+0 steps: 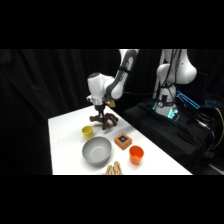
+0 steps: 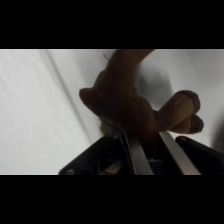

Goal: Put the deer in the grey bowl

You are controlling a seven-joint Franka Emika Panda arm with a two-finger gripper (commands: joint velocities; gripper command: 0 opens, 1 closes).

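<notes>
The deer (image 1: 105, 120), a dark brown soft toy with sprawling legs, is at the back of the white table (image 1: 65, 145), directly under my gripper (image 1: 101, 111). In the wrist view the deer (image 2: 125, 97) fills the middle, its body pressed between my two fingers, and the gripper (image 2: 145, 134) is shut on it. Whether its legs still touch the table I cannot tell. The grey bowl (image 1: 97, 151) stands nearer the front of the table, apart from the deer and with nothing in it.
A small yellow cup (image 1: 88, 132) stands between the deer and the bowl. An orange block with a blue top (image 1: 123, 140) and an orange cup (image 1: 136, 154) lie to the bowl's right. A tan figure (image 1: 114, 170) is at the front edge.
</notes>
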